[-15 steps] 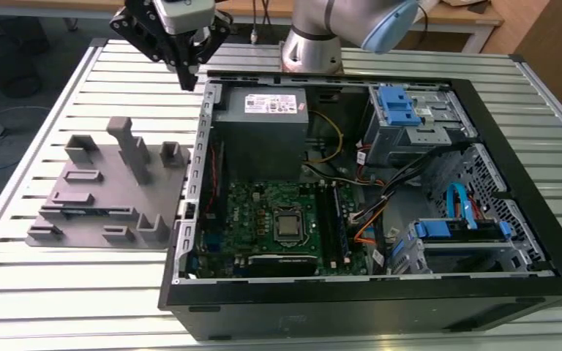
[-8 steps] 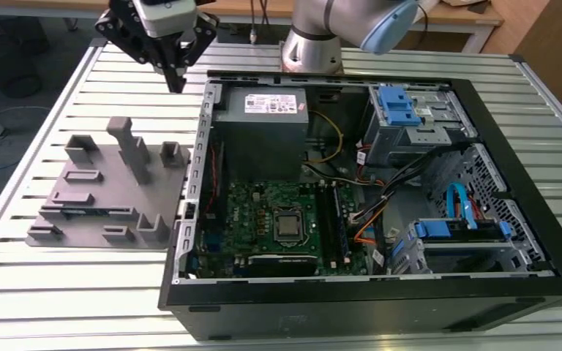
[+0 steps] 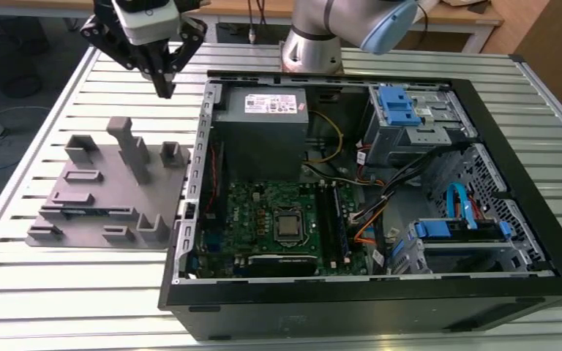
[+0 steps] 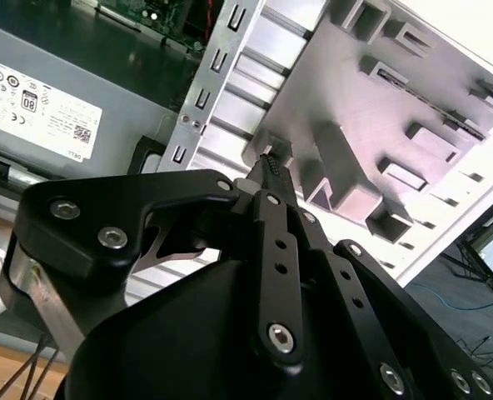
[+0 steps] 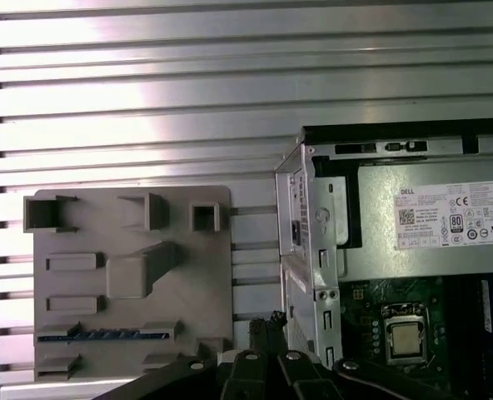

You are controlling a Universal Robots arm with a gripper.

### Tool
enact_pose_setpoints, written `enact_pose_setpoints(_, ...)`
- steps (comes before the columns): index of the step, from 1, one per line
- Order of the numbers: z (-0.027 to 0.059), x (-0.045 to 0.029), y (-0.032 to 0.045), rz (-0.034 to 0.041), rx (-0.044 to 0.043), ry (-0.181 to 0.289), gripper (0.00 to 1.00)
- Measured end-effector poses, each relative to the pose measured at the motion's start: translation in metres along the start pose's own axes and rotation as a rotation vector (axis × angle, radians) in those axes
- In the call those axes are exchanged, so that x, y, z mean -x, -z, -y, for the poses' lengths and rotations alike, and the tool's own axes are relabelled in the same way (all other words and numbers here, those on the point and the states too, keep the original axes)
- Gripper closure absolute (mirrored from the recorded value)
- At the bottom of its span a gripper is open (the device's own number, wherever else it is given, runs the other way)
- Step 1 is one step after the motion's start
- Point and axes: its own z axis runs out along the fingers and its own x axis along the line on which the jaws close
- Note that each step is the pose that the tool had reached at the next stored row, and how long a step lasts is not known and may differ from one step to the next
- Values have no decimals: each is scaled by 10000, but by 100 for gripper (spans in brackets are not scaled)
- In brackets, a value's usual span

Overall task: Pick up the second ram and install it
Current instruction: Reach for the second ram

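On the slatted aluminium table [image 3: 27,292], your gripper [image 3: 165,91] hung pinched shut and empty near the grey fixture tray [image 3: 159,197]; the second ram [image 5: 105,334] lay slotted in that tray.

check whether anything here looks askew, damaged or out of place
Nothing stands out. The second ram lies straight in its slot on the grey fixture, which sits flat beside the open computer case. The hand hovers shut, holding nothing.
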Motion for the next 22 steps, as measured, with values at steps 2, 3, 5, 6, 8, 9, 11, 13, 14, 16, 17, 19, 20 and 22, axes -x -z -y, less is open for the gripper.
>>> enact_pose_setpoints(2,25,-25,-5,-1,-1,0,89)
enact_pose_setpoints(3,37,-37,-7,-2,-1,-1,89)
enact_pose_setpoints(5,59,-60,-12,-1,0,-1,89)
enact_pose_setpoints(6,70,-72,-15,-1,0,-1,89)
enact_pose_setpoints(8,93,-98,-20,0,0,-1,89)
enact_pose_setpoints(9,106,-111,-22,-2,-1,0,89)
enact_pose_setpoints(11,133,-137,-27,-1,0,1,89)
enact_pose_setpoints(13,158,-163,-33,-1,0,-1,89)
enact_pose_setpoints(14,170,-176,-36,0,0,-1,89)
enact_pose_setpoints(16,194,-200,-42,-1,-1,-1,89)
enact_pose_setpoints(17,209,-209,-48,-2,-1,-1,89)
enact_pose_setpoints(19,239,-224,-70,-1,0,-1,89)
enact_pose_setpoints(20,259,-232,-84,-1,0,-1,89)
enact_pose_setpoints(22,295,-244,-111,-1,-1,-1,89)
